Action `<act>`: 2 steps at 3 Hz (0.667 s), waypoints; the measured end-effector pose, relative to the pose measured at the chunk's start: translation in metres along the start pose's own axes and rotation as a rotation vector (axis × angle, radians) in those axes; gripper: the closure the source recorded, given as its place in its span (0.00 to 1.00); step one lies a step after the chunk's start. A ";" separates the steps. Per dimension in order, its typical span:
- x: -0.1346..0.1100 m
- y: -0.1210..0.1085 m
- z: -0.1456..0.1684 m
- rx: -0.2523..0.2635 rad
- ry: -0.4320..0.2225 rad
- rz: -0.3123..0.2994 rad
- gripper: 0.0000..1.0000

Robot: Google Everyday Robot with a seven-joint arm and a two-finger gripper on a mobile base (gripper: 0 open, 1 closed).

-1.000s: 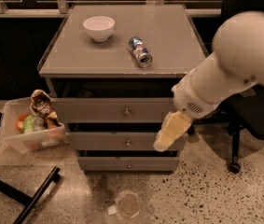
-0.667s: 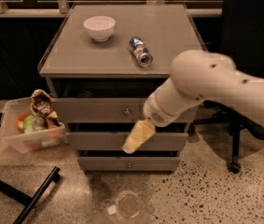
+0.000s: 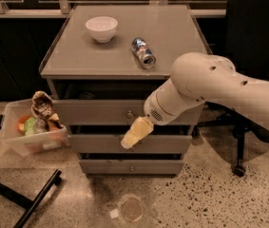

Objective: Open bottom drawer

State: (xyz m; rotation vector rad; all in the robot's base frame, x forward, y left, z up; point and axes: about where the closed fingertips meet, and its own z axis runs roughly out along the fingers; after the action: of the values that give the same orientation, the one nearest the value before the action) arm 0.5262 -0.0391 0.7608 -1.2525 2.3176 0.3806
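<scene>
Cream-coloured two-finger gripper [image 3: 127, 142] hung before the middle grey drawer front [image 3: 91, 144], near its upper edge; whether open or closed could not be told. Bottom drawer [image 3: 100, 167], lowest grey flat front of the cabinet, sat closed at 6 o'clock from the gripper, apart from it. Small round metal knob [image 3: 132, 167] at its centre looked the only hold: hard, smooth, probably slippery. Drawer judged rigid, fairly light, sliding straight outward.

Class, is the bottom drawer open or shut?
Shut: the bottom drawer shows no interior. The hand hangs in front of the middle drawer.
</scene>
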 end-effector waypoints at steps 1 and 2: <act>0.035 -0.006 0.038 -0.011 0.048 0.023 0.00; 0.100 -0.006 0.094 -0.031 0.108 0.087 0.00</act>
State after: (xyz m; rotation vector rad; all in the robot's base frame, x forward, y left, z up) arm 0.5107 -0.0706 0.6279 -1.2172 2.4722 0.3888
